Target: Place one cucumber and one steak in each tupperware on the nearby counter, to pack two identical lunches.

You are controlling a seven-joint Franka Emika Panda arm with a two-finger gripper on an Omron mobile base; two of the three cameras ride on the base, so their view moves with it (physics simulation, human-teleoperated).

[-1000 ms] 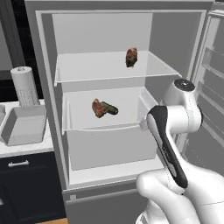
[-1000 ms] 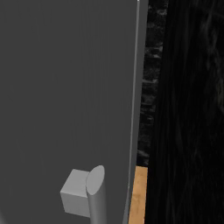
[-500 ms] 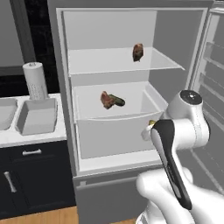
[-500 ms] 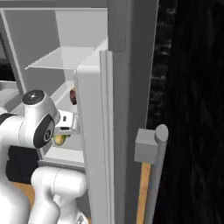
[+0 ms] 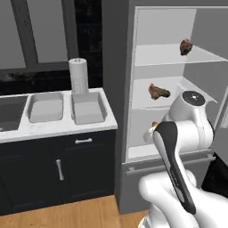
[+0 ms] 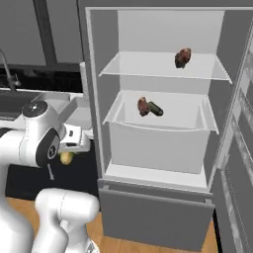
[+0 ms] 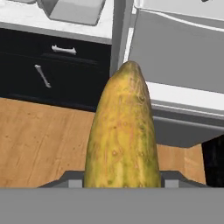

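Left base view: two tubs [image 5: 45, 108] [image 5: 87, 107] sit side by side on the worktop [image 5: 58, 127] at 9 o'clock; steaks [image 5: 185, 46] [image 5: 154, 91] lie on the fridge shelves. Right base view: the tool [image 6: 67, 153] is clamped on a yellowish cucumber [image 6: 66, 157], left of the fridge [image 6: 158, 123]. Hand view: that cucumber [image 7: 123, 135] points to 12 o'clock, above the floor [image 7: 39, 140].

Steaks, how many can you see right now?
2. One steak sits on the fridge's upper shelf; the other steak lies on the shelf below, beside the dark green cucumber. Others may be hidden.
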